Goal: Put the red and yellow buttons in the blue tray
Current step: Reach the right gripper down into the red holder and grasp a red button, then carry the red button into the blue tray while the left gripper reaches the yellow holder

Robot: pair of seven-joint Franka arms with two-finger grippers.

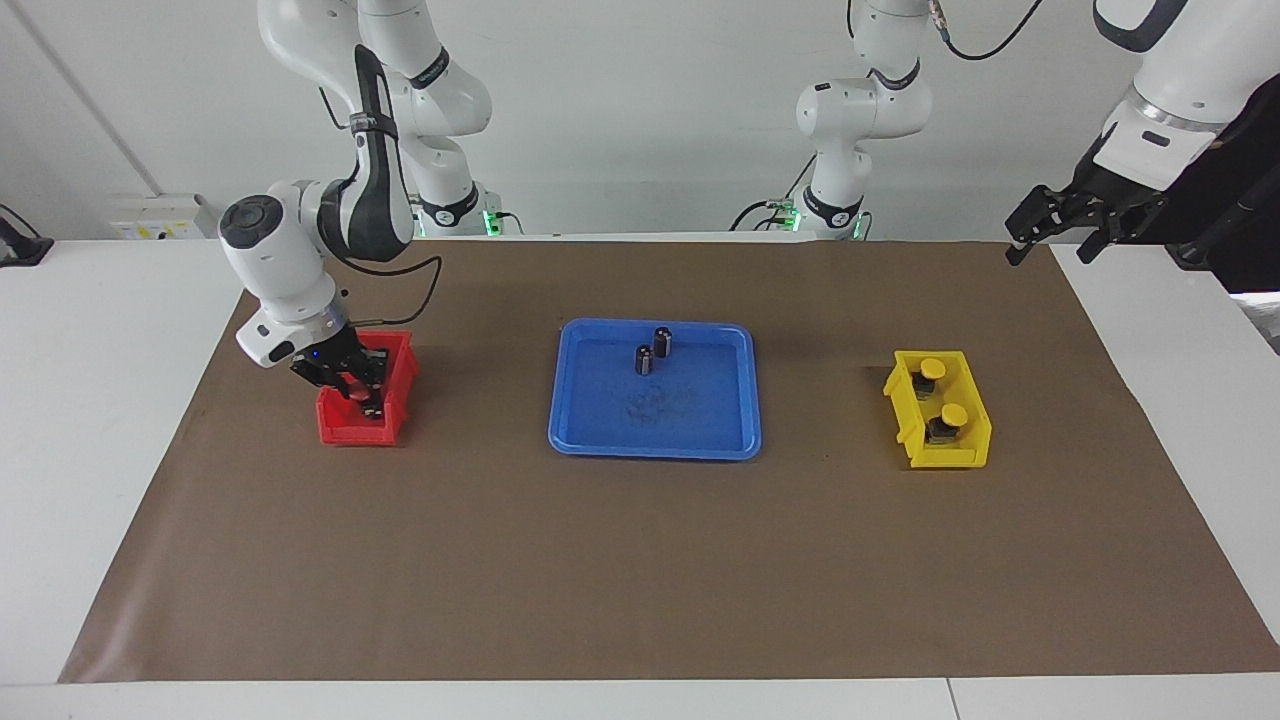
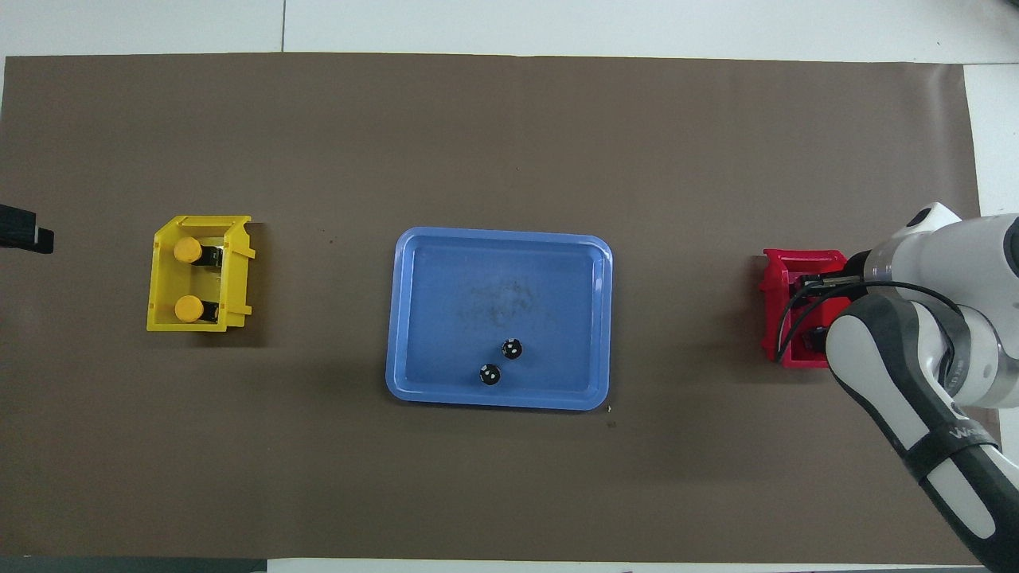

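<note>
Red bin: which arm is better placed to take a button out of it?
Right. The right gripper is already down in the red bin, at the right arm's end of the table. The left gripper waits raised over the table edge near the yellow bin.
</note>
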